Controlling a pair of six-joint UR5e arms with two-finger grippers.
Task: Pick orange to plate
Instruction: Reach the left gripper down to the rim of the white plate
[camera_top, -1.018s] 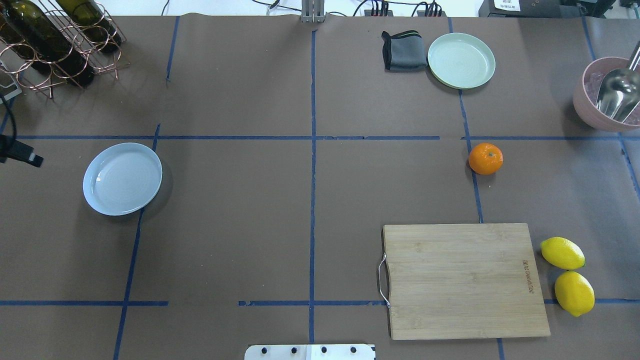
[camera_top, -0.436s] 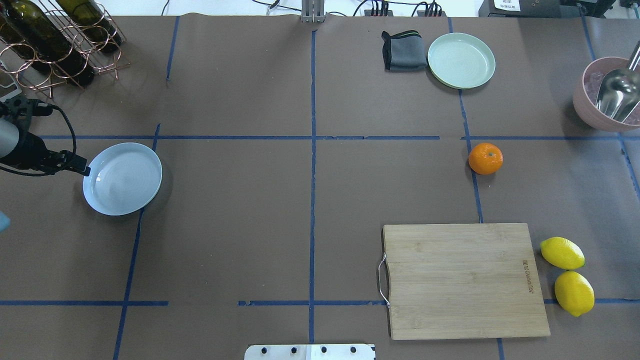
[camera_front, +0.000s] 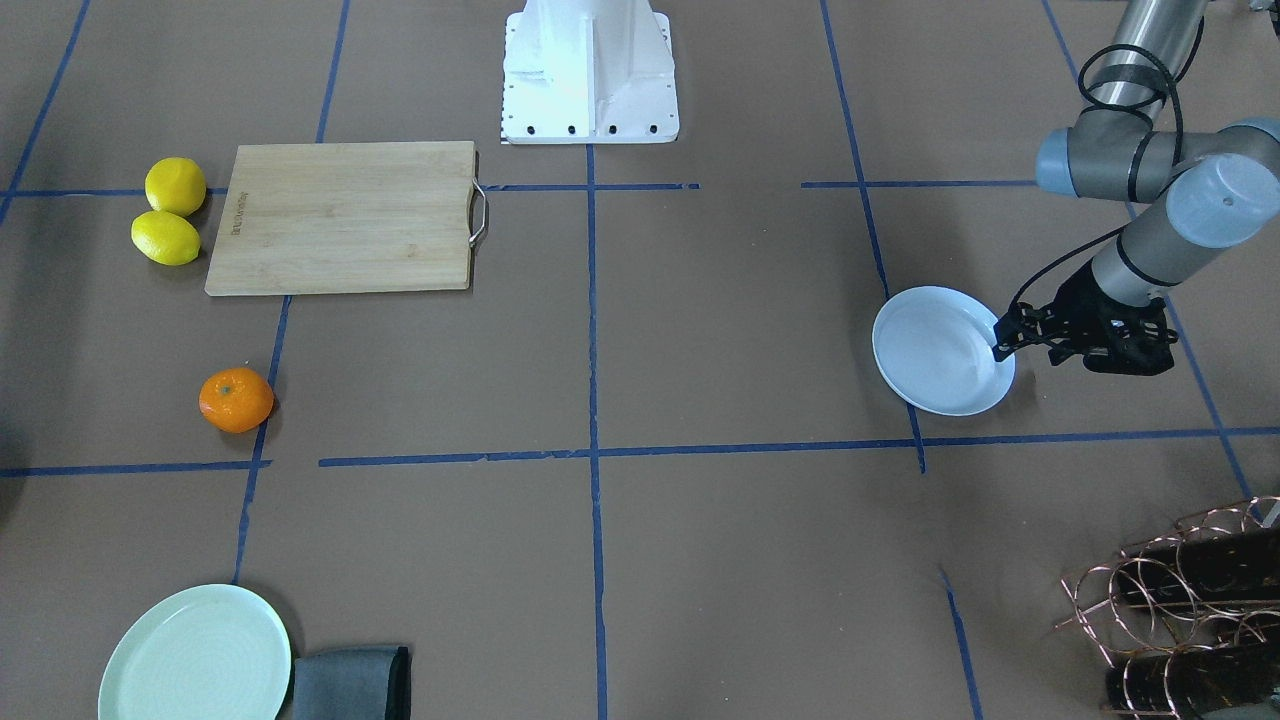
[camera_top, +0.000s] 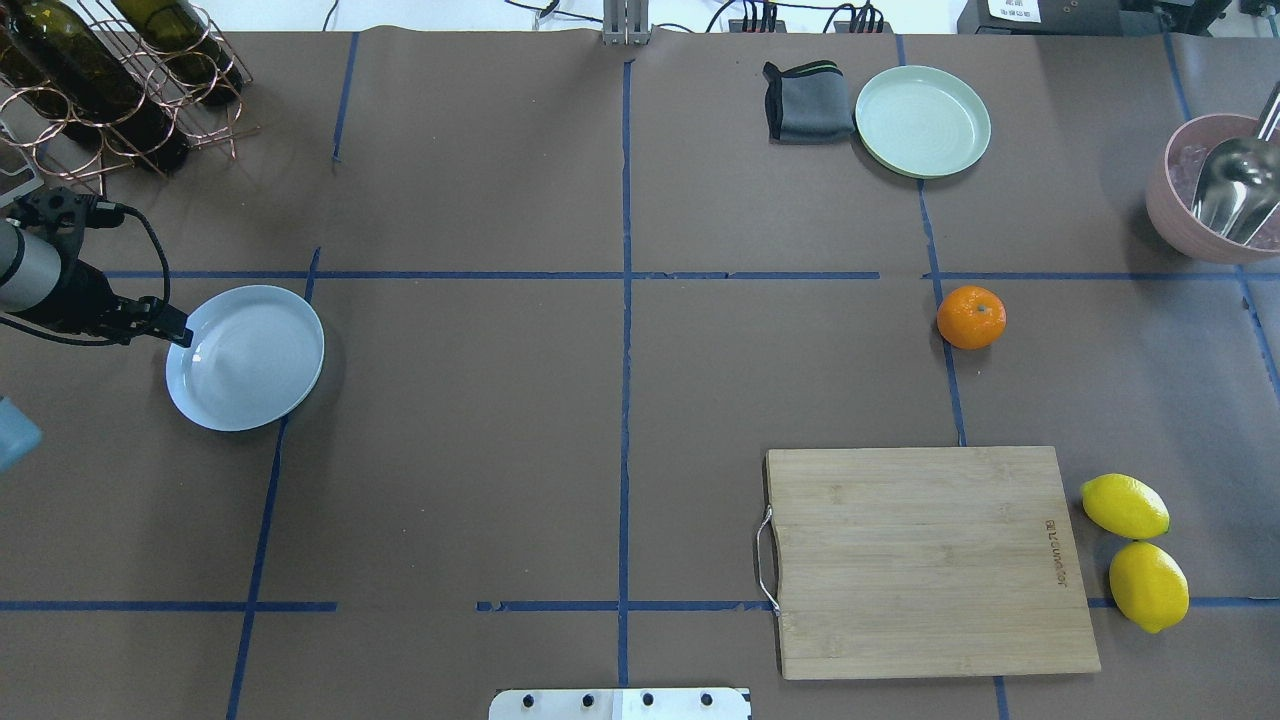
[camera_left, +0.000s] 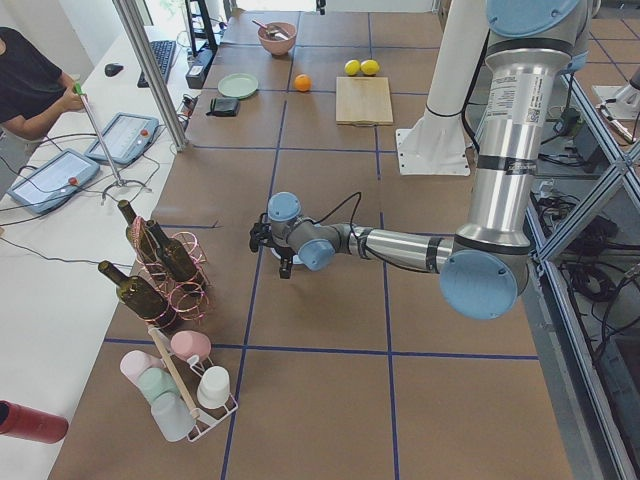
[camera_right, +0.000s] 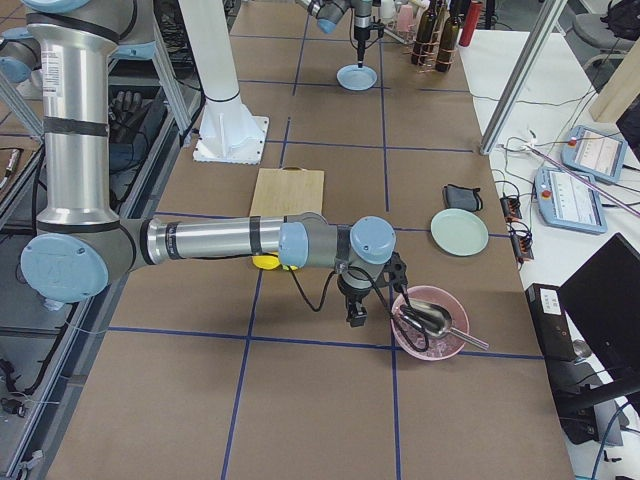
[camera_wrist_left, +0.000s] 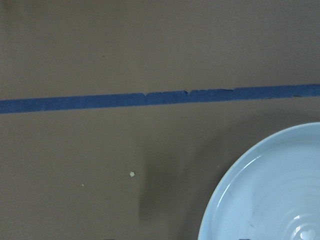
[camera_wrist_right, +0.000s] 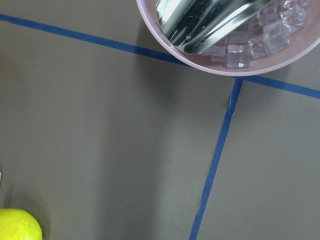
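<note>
the orange (camera_top: 971, 317) sits on the desk (camera_top: 620, 400) in the robot's right half, on a blue tape line (camera_top: 950, 390), between the mint-green plate (camera_top: 922, 121) and the cutting board (camera_top: 925, 560), not touching either. the plate (camera_top: 245, 357) is empty and well apart, in the left half. the left gripper (camera_top: 182, 337) hangs just at the plate's rim; its fingers are still wide open and starting to close. the right gripper (camera_right: 354, 316) is near the pink bowl (camera_top: 1170, 222), but if it is open or closed i cannot tell. the step in hand is, i think, the approach to the fruit, not yet begun. to do it well: take the arm nearer to the fruit, prob. the right one, come down from straight above, open wider than the fruit, centre on it, then close softly, bc a round thing rolls away if one finger touches first. do not mix it w/ the two lemons (camera_top: 1125, 506) beside the board. the way to the plate is long, so lift enough and keep the left gripper off the landing spot. the fruit is small, round, bright orange, skin a bit dimpled, w/ a tiny green stem mark that looks upward.
</note>
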